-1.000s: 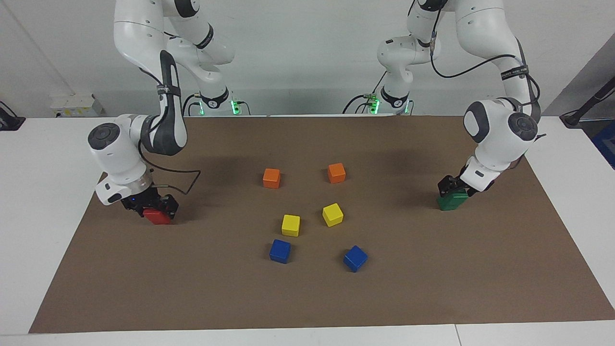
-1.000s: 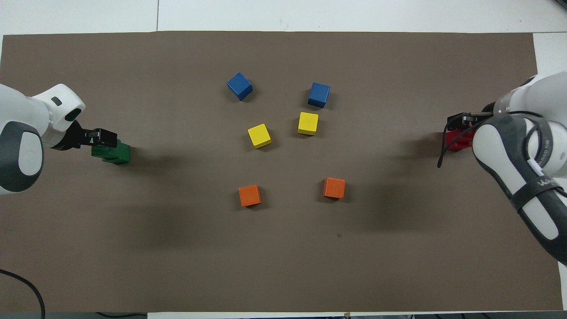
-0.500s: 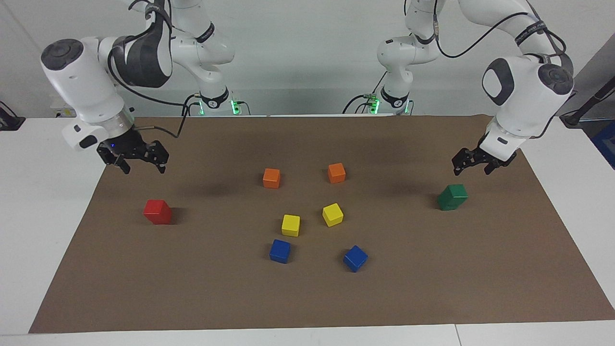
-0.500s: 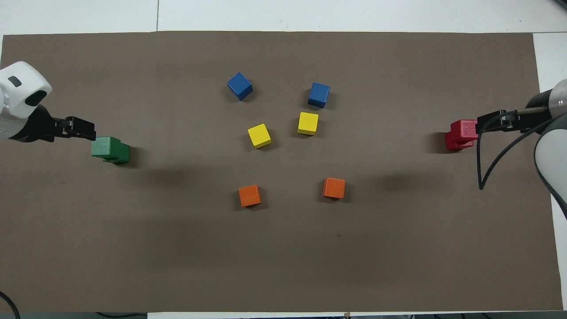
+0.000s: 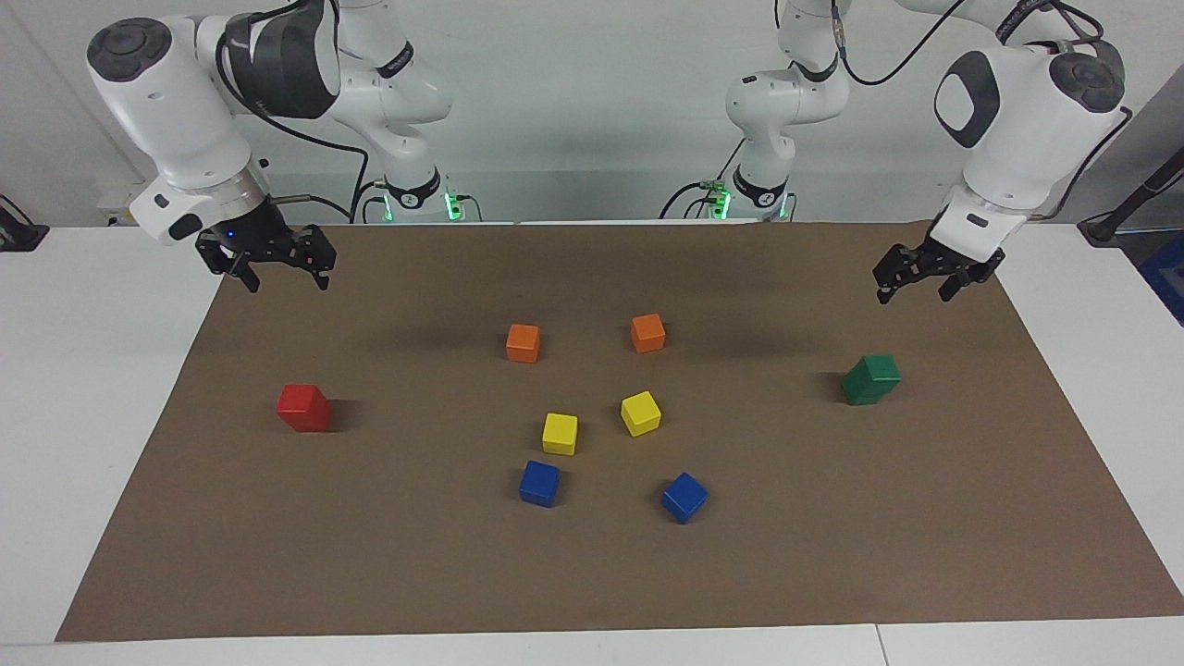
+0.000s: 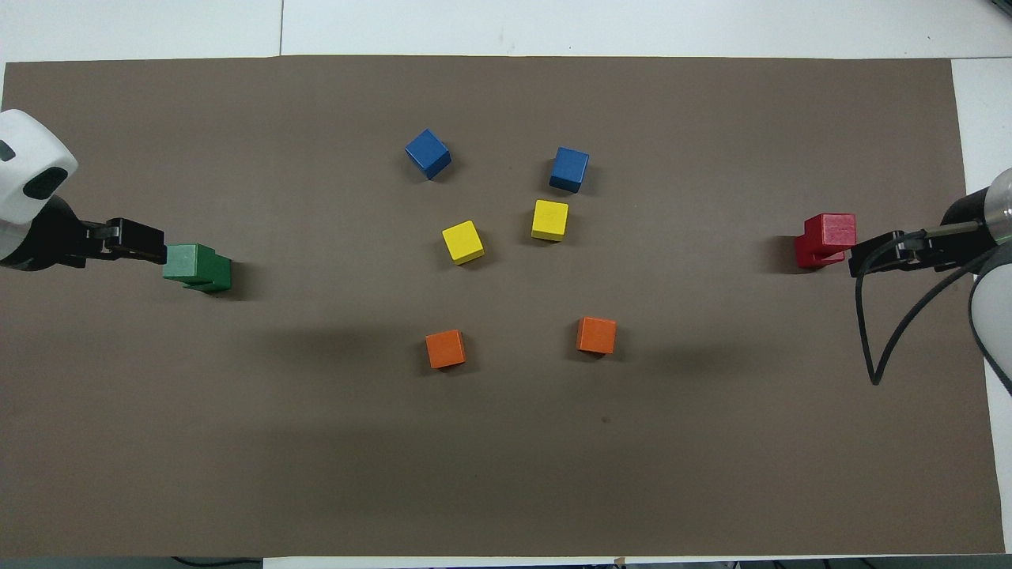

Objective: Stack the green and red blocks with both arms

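Note:
Two dark green blocks (image 5: 870,379) stand stacked on the brown mat toward the left arm's end; the overhead view (image 6: 196,267) shows them as a stepped pair. Two red blocks (image 5: 303,408) stand stacked toward the right arm's end, also stepped in the overhead view (image 6: 825,239). My left gripper (image 5: 925,275) is open and empty, raised over the mat beside the green stack, and shows in the overhead view (image 6: 136,242). My right gripper (image 5: 275,264) is open and empty, raised over the mat's edge beside the red stack, and shows in the overhead view (image 6: 879,254).
In the mat's middle lie two orange cubes (image 5: 523,342) (image 5: 647,333), two yellow cubes (image 5: 560,433) (image 5: 640,413) and two blue cubes (image 5: 539,483) (image 5: 684,497). The brown mat (image 5: 832,555) covers most of the white table.
Both grippers were down on their stacks a second ago. They have risen, drawing back toward the robots. The stacks stay in place.

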`<state>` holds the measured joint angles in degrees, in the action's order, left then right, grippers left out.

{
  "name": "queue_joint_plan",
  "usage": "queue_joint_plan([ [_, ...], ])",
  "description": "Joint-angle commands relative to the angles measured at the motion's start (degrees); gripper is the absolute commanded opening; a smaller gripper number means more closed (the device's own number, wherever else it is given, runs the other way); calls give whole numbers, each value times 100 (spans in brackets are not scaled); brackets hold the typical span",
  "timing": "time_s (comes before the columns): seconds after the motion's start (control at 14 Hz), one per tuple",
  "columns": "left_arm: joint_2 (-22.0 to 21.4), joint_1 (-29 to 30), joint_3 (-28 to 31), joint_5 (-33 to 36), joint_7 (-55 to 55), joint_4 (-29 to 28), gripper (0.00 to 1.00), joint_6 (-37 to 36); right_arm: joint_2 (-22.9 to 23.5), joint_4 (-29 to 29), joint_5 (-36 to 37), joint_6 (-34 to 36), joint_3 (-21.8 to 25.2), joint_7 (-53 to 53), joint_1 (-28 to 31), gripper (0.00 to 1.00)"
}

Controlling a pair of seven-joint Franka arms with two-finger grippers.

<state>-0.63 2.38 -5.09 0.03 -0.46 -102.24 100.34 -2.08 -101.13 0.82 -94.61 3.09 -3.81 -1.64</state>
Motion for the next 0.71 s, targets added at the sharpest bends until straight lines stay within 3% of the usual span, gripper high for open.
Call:
queue_joint_plan([
  [0.0,-148,-115,52,-47,-104,-147,100,-68,59,313,23,373,-124,-94,128,100],
  [0.57,-43,-247,140,-91,-174,28,100,-260,260,804,261,759,-72,-102,120,100],
  [0.64,35,-265,140,-91,-191,360,100,-583,269,875,252,795,-72,-102,120,100],
])
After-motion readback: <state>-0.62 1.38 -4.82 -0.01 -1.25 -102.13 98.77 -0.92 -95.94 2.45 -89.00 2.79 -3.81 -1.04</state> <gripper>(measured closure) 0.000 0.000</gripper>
